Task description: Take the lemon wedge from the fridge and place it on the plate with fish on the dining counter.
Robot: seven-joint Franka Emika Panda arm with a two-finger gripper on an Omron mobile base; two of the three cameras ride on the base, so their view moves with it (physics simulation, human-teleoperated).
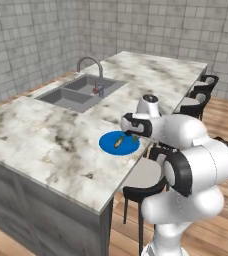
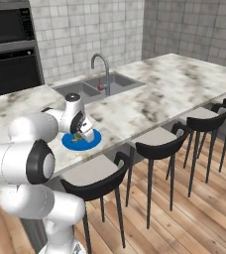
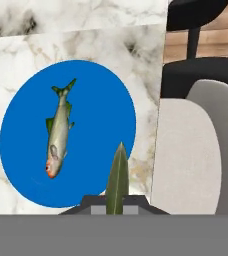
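Observation:
The bright blue plate (image 3: 96, 115) lies near the edge of the marble dining counter (image 1: 46, 135), with the small brownish-green fish (image 3: 60, 131) on its left half. My gripper (image 3: 117, 202) hovers just above the plate's stool-side part and is shut on the lemon wedge (image 3: 117, 175), a thin yellow-green sliver standing up between the fingertips. In the left base view the gripper (image 1: 131, 133) hangs over the plate's far right edge, beside the fish (image 1: 119, 142). The right base view has the hand (image 2: 80, 133) over the plate (image 2: 70, 145). The fridge is out of view.
A steel double sink (image 1: 78, 92) with a curved faucet (image 1: 93, 65) sits further along the counter. Black stools with pale seats (image 2: 157, 144) line the counter's near side, one right beside the plate (image 3: 186, 150). A dark wall oven (image 2: 11, 54) stands at the back.

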